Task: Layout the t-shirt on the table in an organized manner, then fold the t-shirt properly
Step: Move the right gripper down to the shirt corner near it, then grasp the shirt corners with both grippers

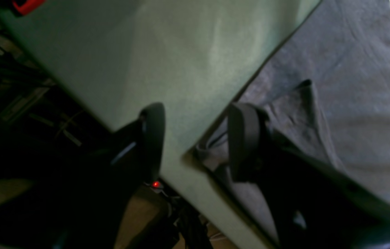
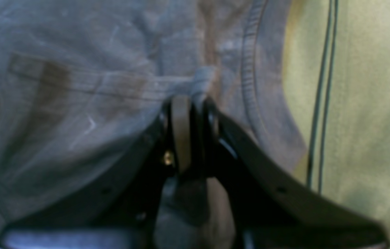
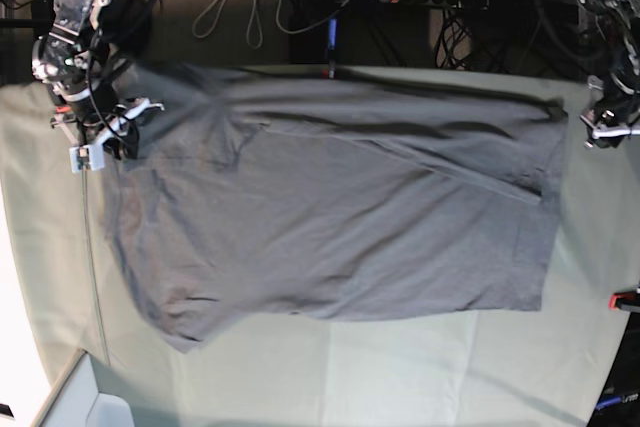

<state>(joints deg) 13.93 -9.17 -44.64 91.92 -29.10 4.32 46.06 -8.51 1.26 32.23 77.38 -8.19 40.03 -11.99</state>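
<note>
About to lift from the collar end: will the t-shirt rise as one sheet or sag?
Likely sag: the t-shirt bunches where the right gripper pinches it near the collar. It probably drags rather than slides, lying broad on the cloth-covered table.

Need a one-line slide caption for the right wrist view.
Right gripper pinches a fold of the t-shirt beside its collar.

Beyond my right gripper (image 2: 193, 103) fingertips, the pinched fold of the dark grey cotton t-shirt (image 2: 77, 103) is blurred. My left gripper (image 1: 195, 138) finger bases are cut off by the frame's lower edge.
</note>
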